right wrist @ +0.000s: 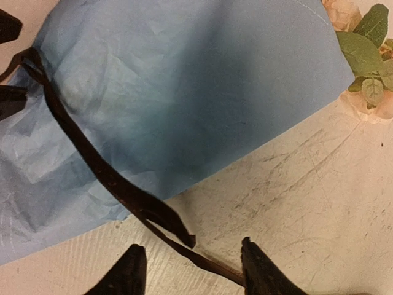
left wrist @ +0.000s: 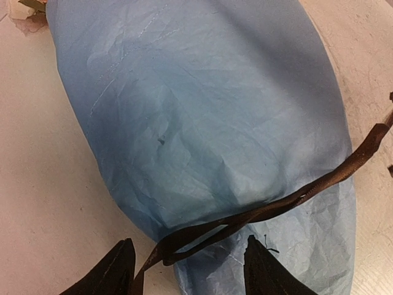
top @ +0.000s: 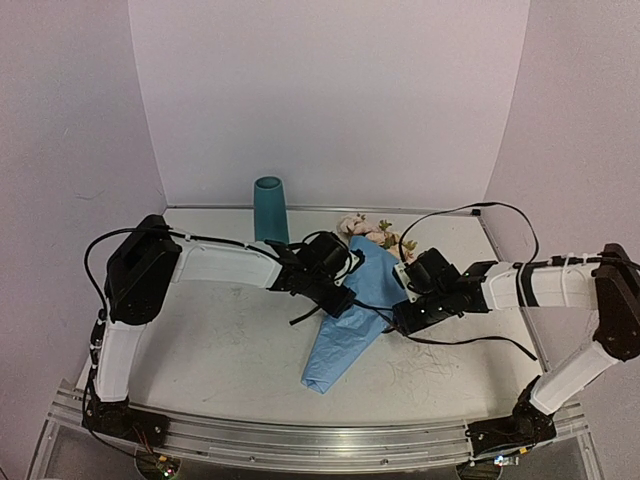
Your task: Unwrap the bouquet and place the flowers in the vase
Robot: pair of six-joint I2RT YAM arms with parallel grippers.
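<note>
One bouquet (top: pixel 350 310), still in its blue paper, lies flat on the table (top: pixel 230 340) with its tip toward the near edge and its flowers (top: pixel 368 230) at the far end. Vase (top: pixel 270 210): upright at the back, apart from the bouquet. Left gripper (left wrist: pixel 187 246): fingers parted at the cone's left flank; the ribbon (left wrist: pixel 276 206) crosses the gap, unpinched. Right gripper (right wrist: pixel 190 246): fingers parted just beside the paper's right edge, with loose ribbon ends lying between them.

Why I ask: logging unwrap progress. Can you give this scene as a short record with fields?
bouquet: lying on table, wrapped in blue paper, flowers poking out far end
ribbon: dark, draped across the paper, loose end on table
vase: upright behind bouquet, no flowers in it
left hand: open, straddling the ribbon
right hand: open, over ribbon's loose end
</note>
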